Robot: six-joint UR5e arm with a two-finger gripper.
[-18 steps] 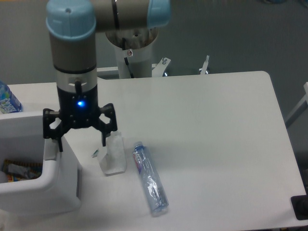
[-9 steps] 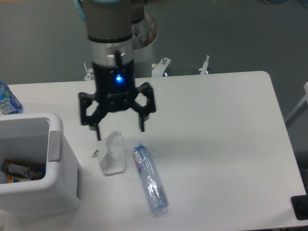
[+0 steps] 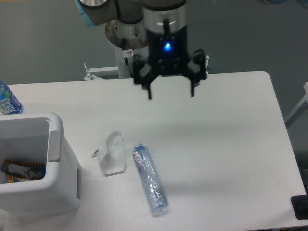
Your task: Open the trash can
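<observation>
The trash can (image 3: 41,166) gapes — gripper (image 3: 171,91) (fingers spread) hangs well apart.

On the white tabletop (image 3: 226,139) we see a clear plastic bottle (image 3: 150,178) lying on its side near the front edge, its cap end pointing away from that edge. Just beside it, toward the left, sits a crumpled clear plastic piece (image 3: 112,154). At the far left edge we see part of a blue-labelled bottle (image 3: 8,100).
</observation>
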